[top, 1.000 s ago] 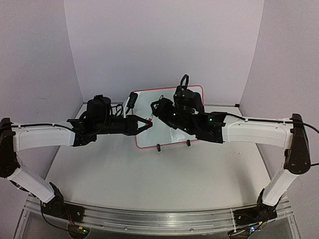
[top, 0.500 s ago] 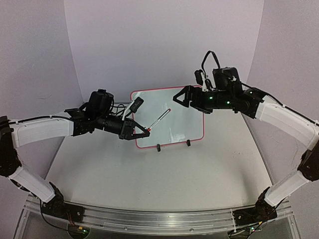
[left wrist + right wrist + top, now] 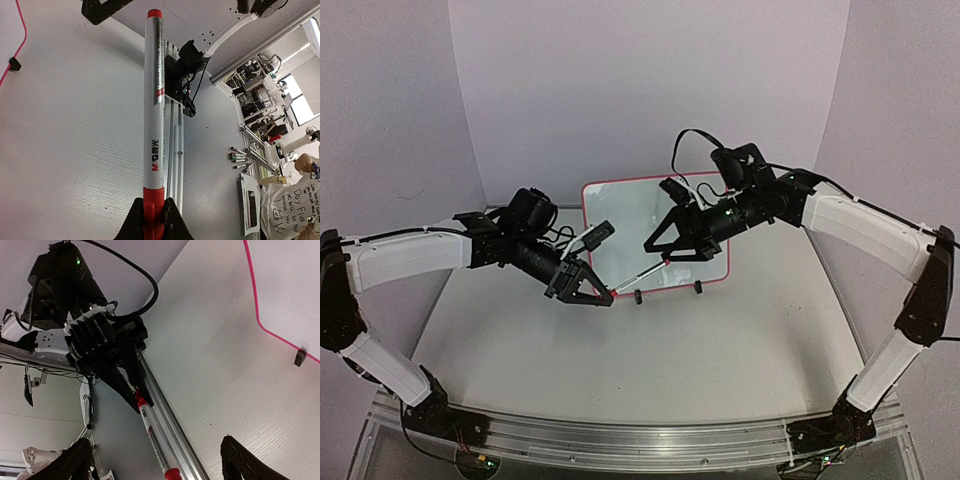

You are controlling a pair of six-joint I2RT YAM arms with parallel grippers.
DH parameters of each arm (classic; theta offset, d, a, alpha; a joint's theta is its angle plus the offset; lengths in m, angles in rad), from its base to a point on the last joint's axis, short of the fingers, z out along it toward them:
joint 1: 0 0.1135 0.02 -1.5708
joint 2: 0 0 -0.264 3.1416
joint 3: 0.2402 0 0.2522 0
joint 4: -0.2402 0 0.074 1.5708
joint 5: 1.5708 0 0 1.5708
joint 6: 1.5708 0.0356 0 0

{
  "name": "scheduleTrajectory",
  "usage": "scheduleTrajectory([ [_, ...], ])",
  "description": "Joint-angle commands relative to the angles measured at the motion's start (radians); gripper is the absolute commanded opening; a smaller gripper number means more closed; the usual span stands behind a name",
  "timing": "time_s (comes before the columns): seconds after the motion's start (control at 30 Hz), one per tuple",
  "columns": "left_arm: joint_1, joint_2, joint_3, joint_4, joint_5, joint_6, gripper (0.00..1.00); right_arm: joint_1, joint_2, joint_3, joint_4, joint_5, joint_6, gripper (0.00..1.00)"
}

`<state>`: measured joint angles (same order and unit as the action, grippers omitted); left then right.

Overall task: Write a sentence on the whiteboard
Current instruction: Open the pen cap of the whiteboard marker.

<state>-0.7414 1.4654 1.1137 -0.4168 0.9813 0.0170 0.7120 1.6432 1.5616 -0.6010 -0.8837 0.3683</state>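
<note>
On a pale desk (image 3: 620,370), a small red-framed whiteboard (image 3: 625,205) stands on 2 black clip feet at the back centre. Whether any writing is on its face cannot be made out from the overhead camera. In front of the board, the 2 arms meet over a single marker (image 3: 638,278), a white barrel with red at both ends.

The left pincer (image 3: 607,298) is clenched on the marker's near red end, low and just ahead of the board's lower left corner. From there the marker's long axis runs up and to the right, straight toward the right pincer (image 3: 672,255). That pincer hangs released, its jaws spread wide on either side of the free red end and not touching it, as the right wrist camera shows.

The free end therefore lies nearer the right arm, roughly in line with the gap between its jaws. Any handover or cap pull would seem to depend on the right pincer closing square across that axis while the left keeps the barrel steady.
</note>
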Motion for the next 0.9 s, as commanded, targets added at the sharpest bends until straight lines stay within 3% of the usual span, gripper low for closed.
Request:
scheduleTrajectory([
  [0.0,-0.006,-0.013,0.066,-0.050,0.083,0.061,0.00,0.002,0.019,0.035,-0.021,-0.139,-0.022,0.83],
  [0.3,-0.006,0.015,0.099,-0.031,0.113,0.051,0.00,0.044,0.040,0.020,-0.013,-0.172,-0.021,0.60],
  [0.87,-0.010,0.046,0.120,-0.074,0.165,0.082,0.00,0.091,0.086,0.047,0.030,-0.187,-0.014,0.38],
])
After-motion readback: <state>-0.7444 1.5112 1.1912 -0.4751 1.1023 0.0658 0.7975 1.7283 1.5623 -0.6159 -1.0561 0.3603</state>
